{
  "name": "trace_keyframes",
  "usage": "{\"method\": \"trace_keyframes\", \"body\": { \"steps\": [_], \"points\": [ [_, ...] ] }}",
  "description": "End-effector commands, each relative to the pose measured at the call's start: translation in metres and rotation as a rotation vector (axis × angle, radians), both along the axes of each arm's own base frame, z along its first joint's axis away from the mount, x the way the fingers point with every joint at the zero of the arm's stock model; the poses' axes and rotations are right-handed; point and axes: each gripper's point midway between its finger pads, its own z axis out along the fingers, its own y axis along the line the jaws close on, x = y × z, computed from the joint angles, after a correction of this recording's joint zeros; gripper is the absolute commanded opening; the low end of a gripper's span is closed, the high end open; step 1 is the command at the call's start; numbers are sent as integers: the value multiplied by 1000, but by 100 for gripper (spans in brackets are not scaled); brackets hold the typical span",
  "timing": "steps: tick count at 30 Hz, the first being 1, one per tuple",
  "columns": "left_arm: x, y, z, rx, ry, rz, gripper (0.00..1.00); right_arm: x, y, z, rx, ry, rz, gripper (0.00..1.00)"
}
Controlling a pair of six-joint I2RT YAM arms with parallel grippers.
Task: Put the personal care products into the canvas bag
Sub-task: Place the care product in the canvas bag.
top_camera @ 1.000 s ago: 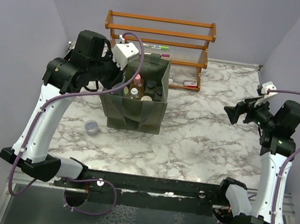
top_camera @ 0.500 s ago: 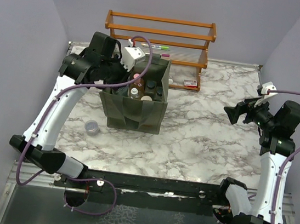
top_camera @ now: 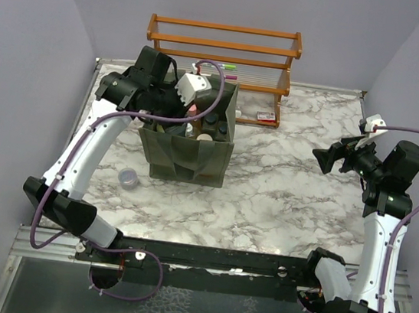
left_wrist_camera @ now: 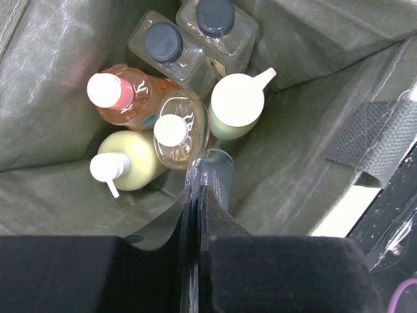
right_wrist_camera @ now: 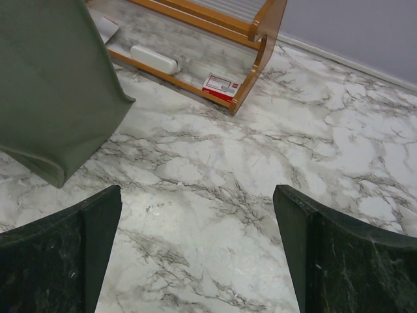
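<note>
The marble table carries the canvas bag toward ten o'clock of its middle. The left gripper reaches inside the bag, pinched almost closed on the edge of a grey pouch. The right gripper hangs at three o'clock, jaws gaping wide, holding nothing. Six bottles stand in the bag (the black-capped pair at three o'clock from the pouch).

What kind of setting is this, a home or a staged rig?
Most likely a staged lab workcell: plain lilac panels box in a marble-patterned table, robot arms are bolted to a metal rail at its near edge, and the wooden rack and canvas bag look like props.
</note>
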Motion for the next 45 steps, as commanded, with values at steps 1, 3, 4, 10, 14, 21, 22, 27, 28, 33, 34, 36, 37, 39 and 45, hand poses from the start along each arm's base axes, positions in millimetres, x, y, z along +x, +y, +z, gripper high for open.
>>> {"method": "trace_keyframes", "body": {
  "steps": [1, 3, 4, 10, 14, 21, 22, 27, 28, 33, 34, 36, 37, 39, 45],
  "points": [
    [4, -5, -2, 6, -44, -100, 0, -2, 3, 4, 4, -27, 15, 100],
    [5, -5, -7, 21, -35, -111, 0, -2, 3, 4, 4, -28, 16, 100],
    [5, -4, -10, 29, -28, -119, 0, -2, 3, 4, 4, -30, 16, 100],
    [0, -6, -29, 58, 57, -169, 0, -2, 3, 3, 5, -28, 16, 100],
    [-2, -6, -40, 71, 90, -186, 0, -3, 3, 3, 4, -30, 17, 100],
    [-1, -3, -57, 104, 117, -203, 0, -3, 3, 2, 5, -29, 18, 100],
    [0, -2, -59, 111, 118, -203, 1, -3, 3, 2, 5, -28, 18, 100],
    [1, 0, -70, 134, 133, -210, 3, -3, 3, 1, 5, -29, 18, 100],
    [2, 0, -71, 136, 135, -210, 3, -3, 3, 1, 6, -28, 19, 100],
    [5, -2, -69, 134, 139, -207, 4, -3, 4, 1, 8, -27, 20, 100],
    [6, -2, -68, 133, 137, -208, 4, -3, 4, 1, 8, -27, 21, 100],
    [7, -3, -65, 132, 131, -211, 4, -3, 4, 2, 7, -30, 21, 100],
    [8, -3, -65, 135, 132, -212, 4, -3, 3, 1, 8, -29, 20, 100],
    [9, -3, -63, 139, 129, -215, 5, -3, 3, 1, 9, -27, 21, 100],
    [15, -2, -56, 158, 109, -231, 7, -3, 4, 0, 11, -26, 23, 100]
  ]
}}
